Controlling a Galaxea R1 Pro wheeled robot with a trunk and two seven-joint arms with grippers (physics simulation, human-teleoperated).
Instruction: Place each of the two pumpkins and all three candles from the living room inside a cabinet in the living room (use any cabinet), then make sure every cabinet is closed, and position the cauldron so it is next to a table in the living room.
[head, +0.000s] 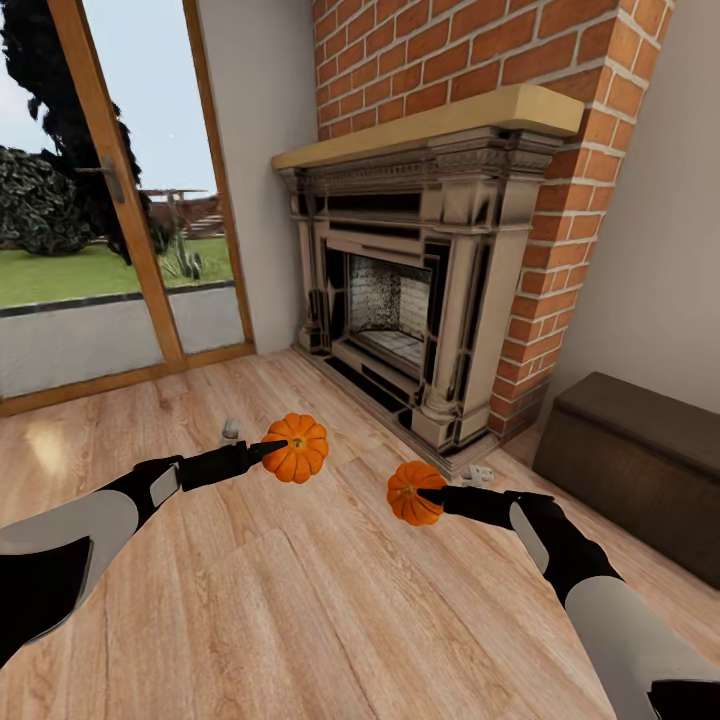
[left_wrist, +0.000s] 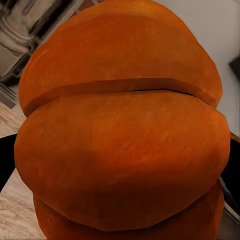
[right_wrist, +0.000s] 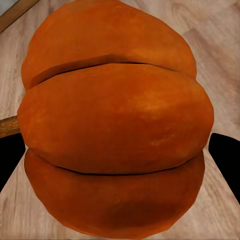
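Note:
My left gripper (head: 275, 447) is shut on a bright orange ribbed pumpkin (head: 297, 448), held above the plank floor in front of the fireplace. That pumpkin (left_wrist: 120, 130) looms very close in the left wrist view. My right gripper (head: 432, 495) is shut on the other pumpkin (head: 412, 493), a little lower and to the right. In the right wrist view this pumpkin (right_wrist: 115, 125) sits between dark fingers (right_wrist: 225, 155), its brown stem poking out at one side. The low dark brown cabinet (head: 640, 460) stands shut against the right wall. Candles, cauldron and table are out of view.
A red brick fireplace (head: 420, 300) with a stone surround and pale mantel stands straight ahead. A wood-framed glass door (head: 110, 220) to a garden is at the left. Light wood floor (head: 300, 600) stretches beneath both arms.

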